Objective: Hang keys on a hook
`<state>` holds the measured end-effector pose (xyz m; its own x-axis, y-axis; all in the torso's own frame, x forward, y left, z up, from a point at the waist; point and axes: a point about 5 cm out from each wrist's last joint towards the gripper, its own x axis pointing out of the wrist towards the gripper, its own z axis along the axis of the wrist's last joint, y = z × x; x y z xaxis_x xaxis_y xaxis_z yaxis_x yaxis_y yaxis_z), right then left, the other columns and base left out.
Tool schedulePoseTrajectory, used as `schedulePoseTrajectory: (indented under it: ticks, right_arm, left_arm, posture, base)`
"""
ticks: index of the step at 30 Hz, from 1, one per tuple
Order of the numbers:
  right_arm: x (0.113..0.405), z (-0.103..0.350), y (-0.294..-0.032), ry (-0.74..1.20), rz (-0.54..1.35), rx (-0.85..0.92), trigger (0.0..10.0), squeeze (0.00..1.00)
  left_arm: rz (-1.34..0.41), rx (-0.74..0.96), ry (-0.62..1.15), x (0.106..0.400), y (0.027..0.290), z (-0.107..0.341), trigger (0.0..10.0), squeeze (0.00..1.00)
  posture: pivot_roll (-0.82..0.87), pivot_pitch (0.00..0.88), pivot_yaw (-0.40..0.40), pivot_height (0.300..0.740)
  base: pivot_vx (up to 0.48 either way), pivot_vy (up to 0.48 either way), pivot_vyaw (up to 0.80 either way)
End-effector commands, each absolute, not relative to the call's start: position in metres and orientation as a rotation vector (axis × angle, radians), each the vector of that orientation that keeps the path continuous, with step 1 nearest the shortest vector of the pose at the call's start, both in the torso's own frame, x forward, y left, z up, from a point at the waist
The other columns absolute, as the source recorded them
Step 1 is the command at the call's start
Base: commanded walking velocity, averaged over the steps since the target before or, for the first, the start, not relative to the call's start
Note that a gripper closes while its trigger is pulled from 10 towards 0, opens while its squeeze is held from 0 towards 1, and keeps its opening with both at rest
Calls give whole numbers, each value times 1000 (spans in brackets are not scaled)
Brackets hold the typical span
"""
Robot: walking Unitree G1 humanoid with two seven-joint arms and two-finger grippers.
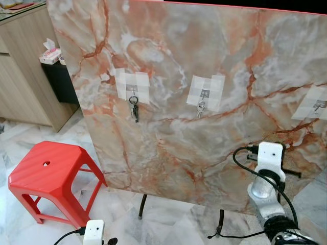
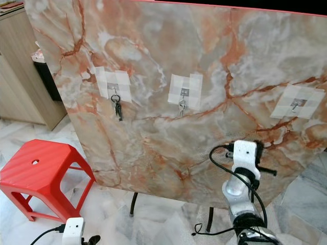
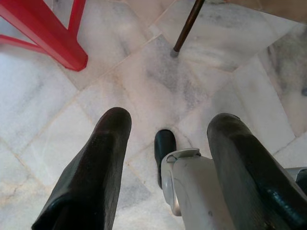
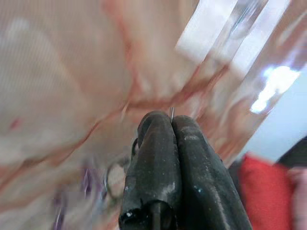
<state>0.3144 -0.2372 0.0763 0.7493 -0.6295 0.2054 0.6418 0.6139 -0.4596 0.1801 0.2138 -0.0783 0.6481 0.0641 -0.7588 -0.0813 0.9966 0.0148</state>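
My right gripper [image 4: 170, 125], fingers pressed together on a thin metal sliver too blurred to name, is raised near the marble board [image 1: 214, 61]. One bunch of keys [image 1: 134, 109] hangs on the left hook [image 1: 133, 92] and a second bunch [image 1: 201, 108] on the middle hook [image 1: 204, 94]; the right hook [image 1: 320, 105] is bare. My left gripper [image 3: 165, 143] hangs wide apart over the floor [image 3: 144, 81] near the red stool [image 1: 48, 173].

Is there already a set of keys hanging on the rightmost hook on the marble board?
No, the rightmost hook is bare, while keys hang on the leftmost one.
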Motion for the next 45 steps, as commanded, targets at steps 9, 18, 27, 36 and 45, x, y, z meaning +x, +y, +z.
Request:
schedulePoseTrajectory:
  ticks: [9,18,27,36,45]
  right_arm:
    - [328,119,-246,-230,-839,-728,10000,0]
    - [335,136,-258,-235,-905,-735,10000,0]
    - [344,144,-264,-191,-874,-826,10000,0]
    - [344,142,-272,-132,-892,-818,10000,0]
    - [341,132,-278,-44,-888,-825,10000,0]
  left_arm:
    - [80,-41,873,177,213,-80,10000,0]
    - [74,-53,874,177,210,-80,10000,0]
    - [71,-52,872,179,209,-80,10000,0]
    - [69,-48,871,179,210,-80,10000,0]
    - [59,-41,871,179,210,-80,10000,0]
  posture:
    - [-3,0,-58,740]
    - [-3,0,-55,740]
    - [3,0,-53,740]
    - [-2,0,-52,740]
    - [3,0,-45,740]
  base:
    - [0,0,0]
    - [0,0,0]
    - [0,0,0]
    - [0,0,0]
    - [0,0,0]
